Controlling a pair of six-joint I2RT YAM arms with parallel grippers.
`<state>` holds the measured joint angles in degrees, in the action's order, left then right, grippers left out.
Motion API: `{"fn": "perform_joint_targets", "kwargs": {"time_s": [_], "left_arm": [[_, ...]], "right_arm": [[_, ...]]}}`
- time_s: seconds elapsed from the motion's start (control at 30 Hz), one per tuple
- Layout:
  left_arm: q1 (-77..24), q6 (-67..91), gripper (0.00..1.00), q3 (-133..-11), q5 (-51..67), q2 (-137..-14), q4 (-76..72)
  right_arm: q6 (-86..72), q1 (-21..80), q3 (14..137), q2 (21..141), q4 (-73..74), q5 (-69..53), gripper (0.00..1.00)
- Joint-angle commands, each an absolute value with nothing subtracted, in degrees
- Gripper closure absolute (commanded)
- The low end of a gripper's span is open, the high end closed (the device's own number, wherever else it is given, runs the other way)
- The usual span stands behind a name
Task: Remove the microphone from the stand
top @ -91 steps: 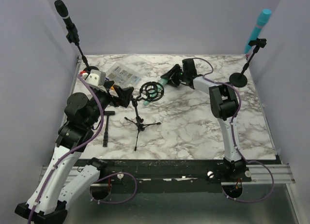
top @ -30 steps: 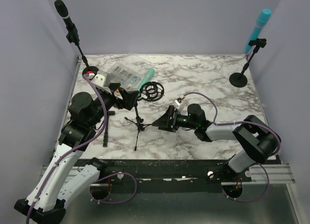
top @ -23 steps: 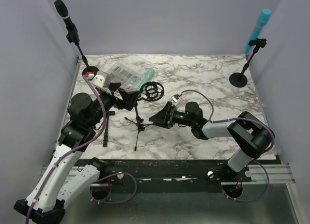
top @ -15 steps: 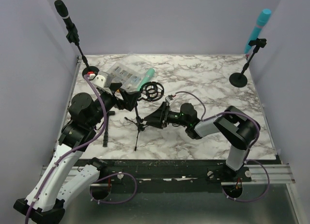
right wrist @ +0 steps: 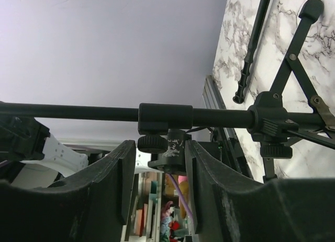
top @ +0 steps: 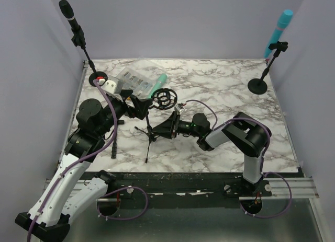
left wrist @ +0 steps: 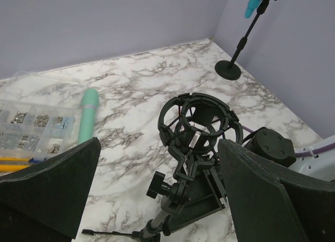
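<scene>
The teal microphone [top: 160,81] lies on the marble table beside the plastic box, and also shows in the left wrist view [left wrist: 87,116]. The black shock mount [top: 164,98] on the tripod stand [top: 149,131] is empty [left wrist: 201,124]. My left gripper [top: 137,107] is open wide, its fingers [left wrist: 47,189] either side of the mount's joint without touching it. My right gripper [top: 161,129] lies low, half open, its fingertips [right wrist: 118,163] just short of the stand's pole [right wrist: 225,116] and collar.
A black microphone on a stand [top: 70,17] is at the back left and a cyan one on a stand [top: 280,25] at the back right. A clear parts box [top: 131,77] sits far left. A black tool [top: 114,142] lies near the left edge.
The teal microphone was on the table behind the mount with my right gripper at it; it now lies nearer the plastic box. My right gripper has risen and swung left to the stand's pole.
</scene>
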<state>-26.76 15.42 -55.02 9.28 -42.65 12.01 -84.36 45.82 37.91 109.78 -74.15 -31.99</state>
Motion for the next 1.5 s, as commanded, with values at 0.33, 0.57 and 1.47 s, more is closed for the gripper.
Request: {"fn": "perform_joint_targets", "kwargs": {"time_s": [0.33, 0.57, 1.47], "left_arm": [[-27.25, 14.50, 0.01, -55.00, 10.56, -42.55, 11.08], [-27.28, 14.30, 0.01, -55.15, 9.68, -42.37, 11.51], [-27.42, 14.15, 0.01, -55.20, 8.00, -42.41, 11.92]], "right_arm": [[-82.68, 46.66, 39.99, 113.34, -75.24, -30.10, 0.64], [-81.30, 46.67, 39.05, 115.40, -76.04, -29.10, 0.89], [-42.45, 49.78, 38.05, 104.71, -47.90, -3.83, 0.99]]}}
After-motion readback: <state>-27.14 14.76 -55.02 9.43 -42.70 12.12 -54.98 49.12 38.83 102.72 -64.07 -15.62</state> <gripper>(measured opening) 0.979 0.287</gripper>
